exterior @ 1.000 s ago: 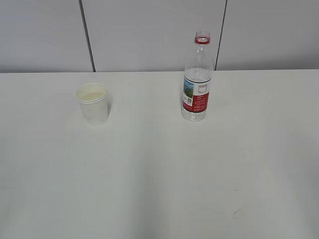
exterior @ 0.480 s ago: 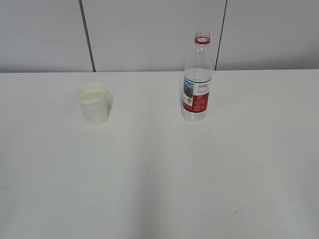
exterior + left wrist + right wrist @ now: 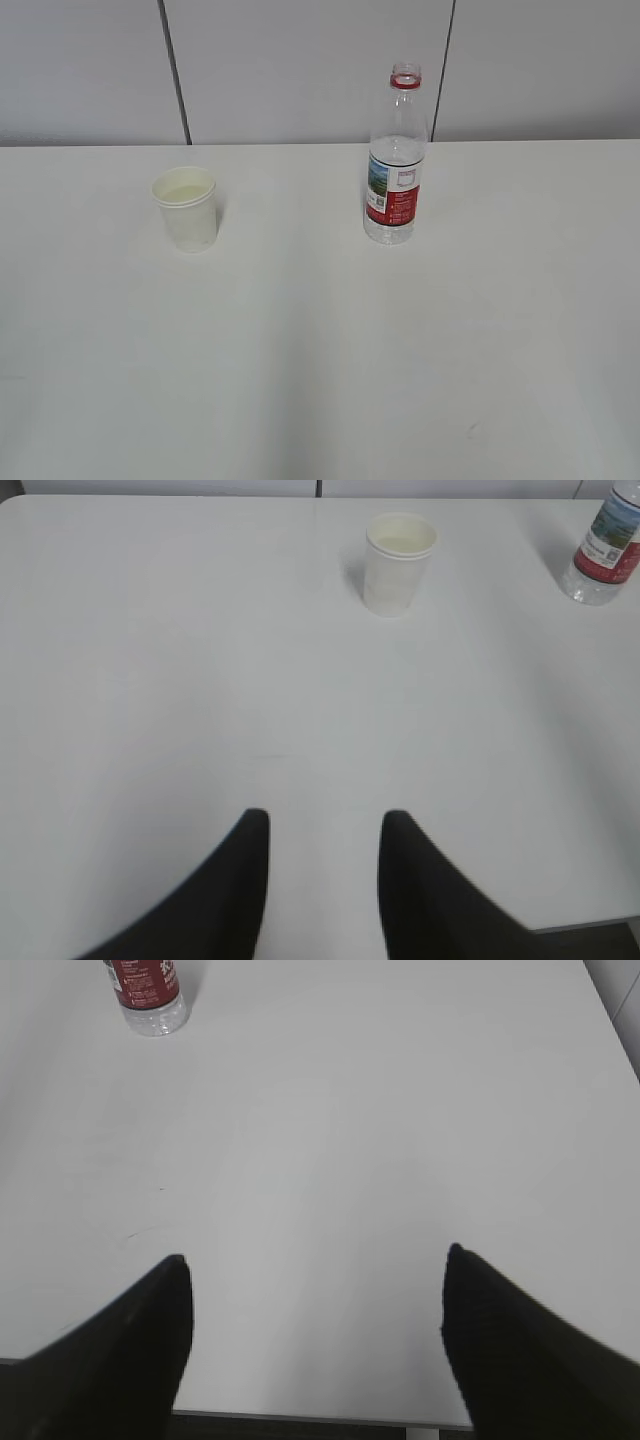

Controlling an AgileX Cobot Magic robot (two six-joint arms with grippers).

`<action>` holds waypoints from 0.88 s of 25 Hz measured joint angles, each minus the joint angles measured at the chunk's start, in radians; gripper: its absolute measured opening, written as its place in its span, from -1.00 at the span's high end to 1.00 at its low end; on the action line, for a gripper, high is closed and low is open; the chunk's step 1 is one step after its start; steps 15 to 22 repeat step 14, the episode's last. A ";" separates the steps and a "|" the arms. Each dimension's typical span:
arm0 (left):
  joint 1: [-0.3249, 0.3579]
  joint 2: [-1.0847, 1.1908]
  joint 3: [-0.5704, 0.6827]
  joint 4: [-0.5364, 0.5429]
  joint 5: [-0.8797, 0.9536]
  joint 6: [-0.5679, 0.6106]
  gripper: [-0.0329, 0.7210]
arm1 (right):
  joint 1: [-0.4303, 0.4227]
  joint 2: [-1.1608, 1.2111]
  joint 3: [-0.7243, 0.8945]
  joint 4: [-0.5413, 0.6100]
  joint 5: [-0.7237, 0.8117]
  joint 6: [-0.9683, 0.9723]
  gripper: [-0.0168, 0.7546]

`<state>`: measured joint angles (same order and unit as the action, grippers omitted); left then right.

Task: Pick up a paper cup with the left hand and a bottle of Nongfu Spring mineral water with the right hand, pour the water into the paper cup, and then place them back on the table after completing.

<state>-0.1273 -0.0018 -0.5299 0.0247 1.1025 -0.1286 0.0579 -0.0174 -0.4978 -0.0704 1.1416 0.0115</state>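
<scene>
Nothing has moved since the earlier frames: cup and bottle sit exactly where they were. Left gripper (image 3: 323, 825) has its fingers (image 3: 250, 855) parted with a narrow gap, nothing between them, above bare table (image 3: 150, 680). Paper cup (image 3: 399, 563) stands upright well ahead of the fingertips and slightly right, pale liquid showing inside; the bottle (image 3: 606, 555) is farther right at the frame edge. Right hand (image 3: 315, 1260) has fingers (image 3: 160, 1310) spread wide, empty, near the table's front edge. Bottle (image 3: 147, 995) is far ahead and left of its left fingertip. Exterior view: cup (image 3: 186, 208) and uncapped bottle (image 3: 396, 160) upright, well apart, water (image 3: 398, 150) partway up the bottle.
</scene>
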 joint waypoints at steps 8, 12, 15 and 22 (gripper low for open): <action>0.000 0.000 0.000 0.000 0.000 0.000 0.28 | 0.003 0.000 0.000 -0.002 0.000 -0.002 -0.53; 0.000 0.000 0.000 0.000 0.000 0.000 0.28 | 0.003 0.000 0.000 -0.002 0.000 -0.002 -0.53; 0.000 0.000 0.000 0.000 0.000 0.000 0.28 | 0.003 0.000 0.000 -0.002 0.000 -0.002 -0.53; 0.000 0.000 0.000 0.000 0.000 0.000 0.28 | 0.003 0.000 0.000 -0.002 0.000 -0.002 -0.53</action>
